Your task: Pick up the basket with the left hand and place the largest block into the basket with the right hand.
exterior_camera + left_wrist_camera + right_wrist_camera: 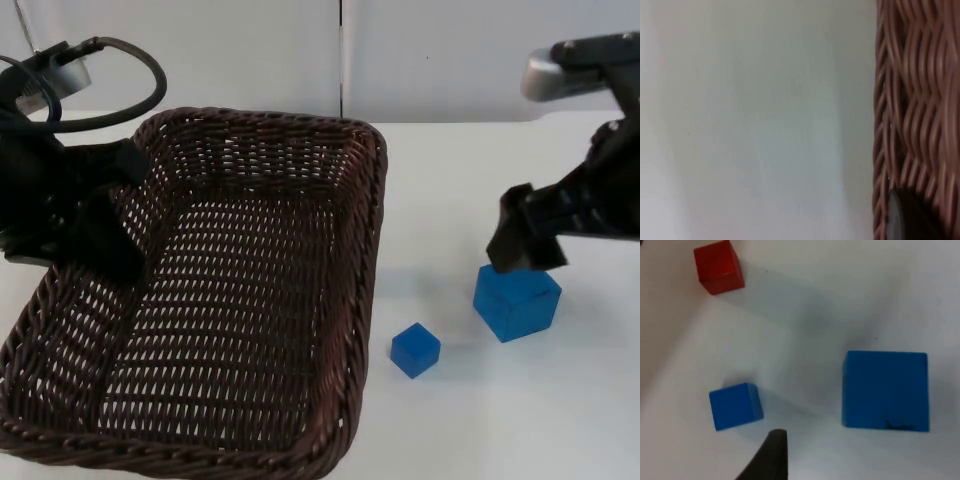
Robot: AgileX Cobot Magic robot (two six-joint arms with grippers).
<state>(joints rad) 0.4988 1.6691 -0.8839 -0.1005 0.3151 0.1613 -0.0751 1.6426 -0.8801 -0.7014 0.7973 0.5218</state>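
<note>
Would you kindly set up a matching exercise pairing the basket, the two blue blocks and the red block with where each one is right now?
Things:
1. basket
2. large blue block
3. small blue block
4. red block

Places:
A. on the table between the basket and the large blue block
B. directly under the right gripper
C. at the left gripper, on its left wall
D. beyond the small blue block, in the right wrist view

Pairs: 1-C, 2-B, 3-A, 4-D

Two black jointed arms, silver-grey housing on the right arm, matte black left tool (100, 235), black right tool (525, 245)
</note>
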